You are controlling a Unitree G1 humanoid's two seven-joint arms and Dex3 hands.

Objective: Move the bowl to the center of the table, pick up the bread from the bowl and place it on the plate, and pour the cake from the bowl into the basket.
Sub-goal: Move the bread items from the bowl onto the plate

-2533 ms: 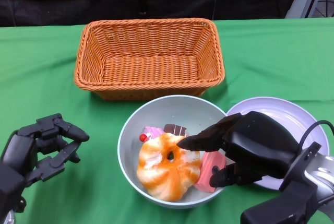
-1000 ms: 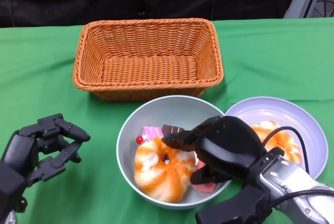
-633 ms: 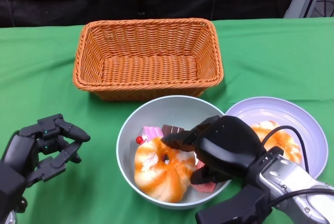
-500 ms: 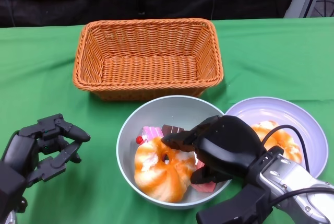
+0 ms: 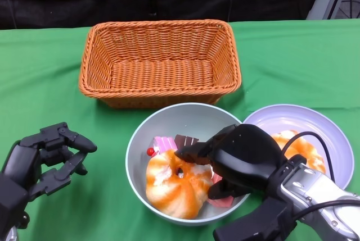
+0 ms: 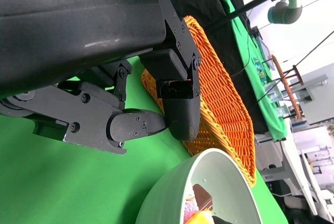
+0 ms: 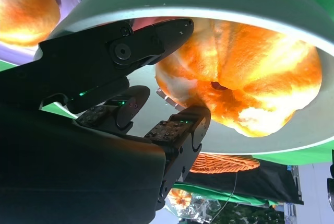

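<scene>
Head view puts the pale green bowl (image 5: 185, 123) in the middle of the green table (image 5: 45, 72), and everything else is placed from it. Inside lies a round bread (image 5: 179, 183), orange-and-cream glazed with a small dark hole at its centre, filling the bowl's near half. Beyond the bread, against the bowl's inner wall, sit cake pieces (image 5: 169, 141): a pink-striped slice with a red berry and a dark chocolate one; another pink piece shows beside the bread under the right hand. Just behind the bowl stands the orange wicker basket (image 5: 160, 61). Touching the bowl's right rim is a lavender plate (image 5: 315, 123) carrying a second bread (image 5: 292, 142), mostly hidden behind the right arm.

The right hand (image 5: 236, 159) reaches into the bowl from its right side, its fingers (image 5: 194, 151) over the bread's top beside the hole. The right wrist view shows the fingers (image 7: 180, 130) parted on either side of the bread (image 7: 245, 83), touching or nearly so; whether they actually grip it I cannot tell.

The left hand (image 5: 42, 159) hovers well to the left of the bowl, fingers closed together, holding nothing. Its wrist view shows the same fingers (image 6: 175, 93) over bare cloth, with the basket (image 6: 219, 104) and bowl rim (image 6: 209, 182) beyond.
</scene>
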